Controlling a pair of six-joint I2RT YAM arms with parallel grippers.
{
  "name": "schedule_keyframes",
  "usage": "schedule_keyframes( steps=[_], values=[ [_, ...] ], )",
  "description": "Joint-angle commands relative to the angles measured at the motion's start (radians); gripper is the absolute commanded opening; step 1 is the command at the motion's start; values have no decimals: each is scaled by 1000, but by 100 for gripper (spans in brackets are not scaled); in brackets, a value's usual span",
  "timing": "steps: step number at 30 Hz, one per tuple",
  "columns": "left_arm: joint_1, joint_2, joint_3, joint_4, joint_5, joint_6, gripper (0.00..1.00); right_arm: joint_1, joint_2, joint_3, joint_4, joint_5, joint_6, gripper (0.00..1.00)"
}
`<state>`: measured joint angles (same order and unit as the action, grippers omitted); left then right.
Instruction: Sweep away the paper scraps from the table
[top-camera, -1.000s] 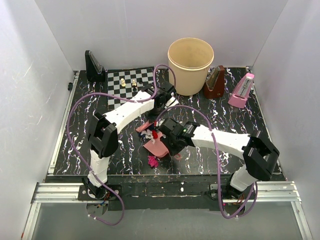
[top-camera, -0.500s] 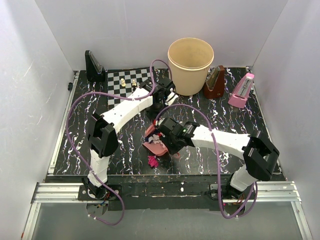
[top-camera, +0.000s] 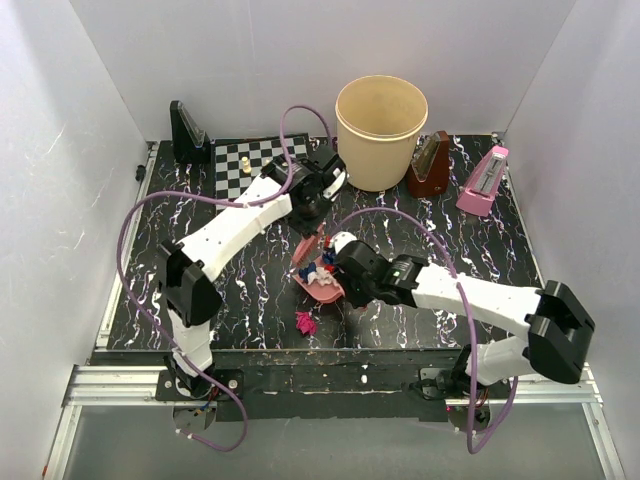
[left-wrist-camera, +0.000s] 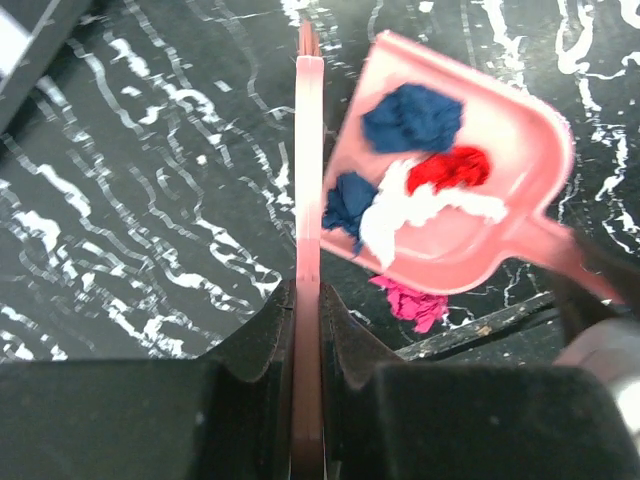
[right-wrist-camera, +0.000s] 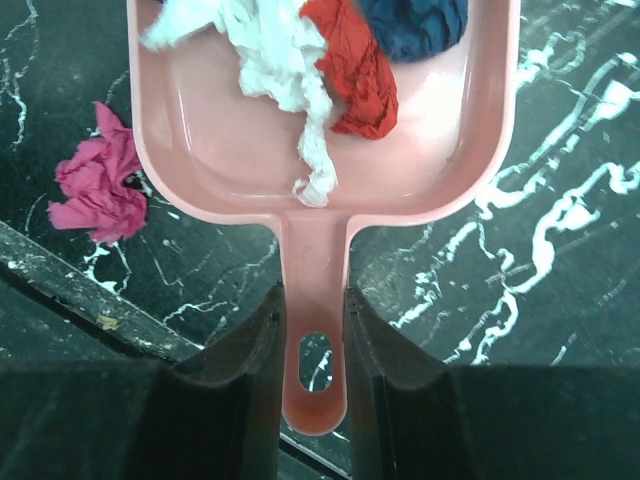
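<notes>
My right gripper (right-wrist-camera: 313, 295) is shut on the handle of a pink dustpan (right-wrist-camera: 230, 150), held over the black marbled table (top-camera: 490, 240). White (right-wrist-camera: 280, 50), red (right-wrist-camera: 355, 80) and dark blue (right-wrist-camera: 415, 25) paper scraps lie in the pan. One magenta scrap (right-wrist-camera: 95, 185) lies on the table left of the pan, near the front edge; it also shows in the top view (top-camera: 305, 322). My left gripper (left-wrist-camera: 308, 290) is shut on a thin pink brush (left-wrist-camera: 309, 170), seen edge-on, just left of the dustpan (left-wrist-camera: 480, 230). In the top view the brush (top-camera: 307, 245) hangs behind the pan (top-camera: 325, 288).
A beige bucket (top-camera: 381, 120) stands at the back. A brown metronome (top-camera: 430, 165) and a pink metronome (top-camera: 483, 180) stand to its right. A chessboard (top-camera: 262, 158) with chess pieces and a black stand (top-camera: 188, 133) are at the back left. Purple cables loop over both arms.
The brush pushed the white, red and blue scraps into the dustpan, then drew back toward the far side. The dustpan shifted slightly back and right. The magenta scrap stayed.
</notes>
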<state>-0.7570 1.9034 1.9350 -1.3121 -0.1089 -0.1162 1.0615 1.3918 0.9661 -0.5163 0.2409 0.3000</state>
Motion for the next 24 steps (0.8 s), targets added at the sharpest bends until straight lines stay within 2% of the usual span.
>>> schedule_keyframes(
  steps=[1,7,12,17,21,24],
  values=[
    [2,-158,38,-85,-182,-57,0,-15,-117,-61,77,80,53,1],
    [19,-305,-53,5,-353,-151,0,-17,-246,-109,76,92,64,1],
    [61,-458,-215,106,-397,-181,0,-31,-304,-64,-17,90,60,1],
    [65,-585,-393,203,-426,-183,0,-104,-318,92,-146,37,53,1],
    [64,-679,-533,267,-459,-157,0,-221,-271,300,-273,-77,28,1],
    [64,-742,-611,307,-488,-151,0,-299,-206,452,-344,-101,8,1]
  ],
)
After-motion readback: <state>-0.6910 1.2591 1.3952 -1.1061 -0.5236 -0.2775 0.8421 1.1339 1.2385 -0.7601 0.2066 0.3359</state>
